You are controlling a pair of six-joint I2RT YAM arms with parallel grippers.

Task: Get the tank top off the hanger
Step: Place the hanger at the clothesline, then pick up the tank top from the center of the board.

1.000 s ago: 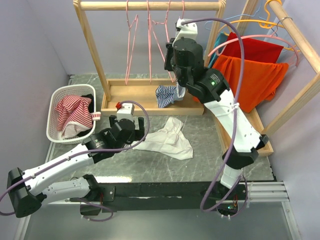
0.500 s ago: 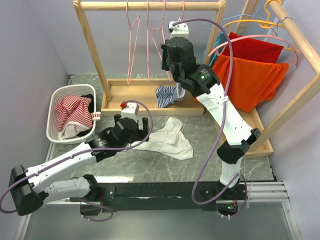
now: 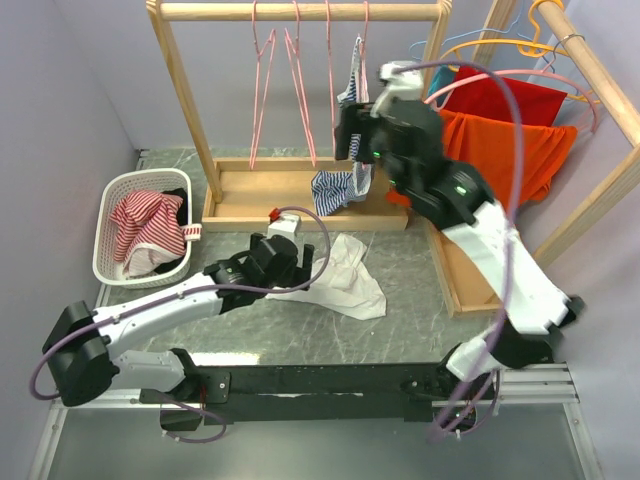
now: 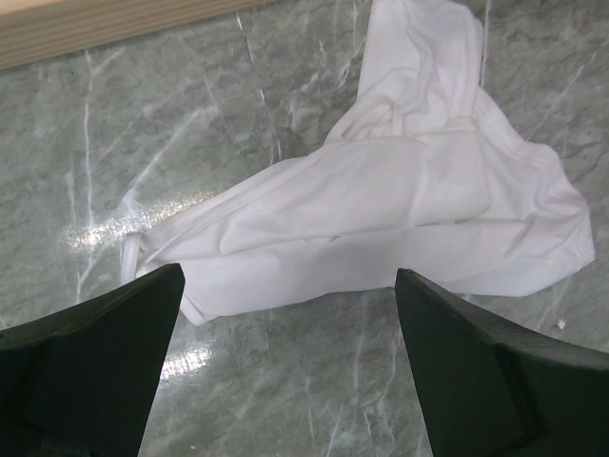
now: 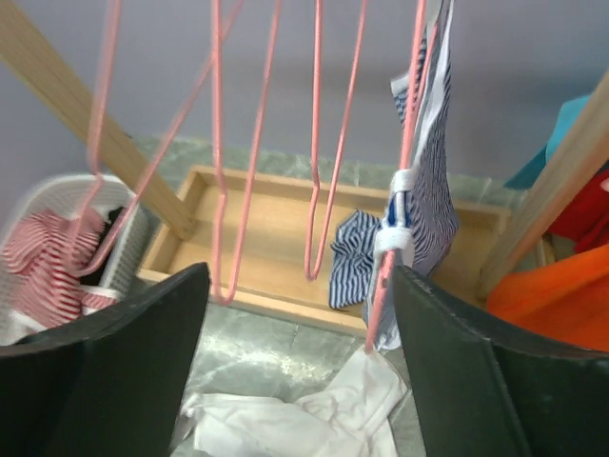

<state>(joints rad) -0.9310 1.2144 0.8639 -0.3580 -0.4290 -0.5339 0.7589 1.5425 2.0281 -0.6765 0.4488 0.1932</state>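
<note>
Your right pincer point(image 5: 300, 276) is released, jaws wide and empty, near the striped tank top point(image 5: 440, 171), which hangs on a pink hanger point(image 5: 404, 114) on the wooden rack point(image 3: 180, 100). Your left pincer point(image 4: 287, 276) is also released, above a white garment point(image 4: 381, 209) on the worktop point(image 4: 285, 381).

No legible text, label, brand, number or sign in any view. Striped tank top point(image 5: 433, 143) has blue-white stripes only, no print or readable tag. White garment point(image 4: 381, 209), laundry basket point(image 3: 104, 200) and wooden rack point(image 3: 300, 11) are plain. Arm casings are too small or blurred to make out any marking.
</note>
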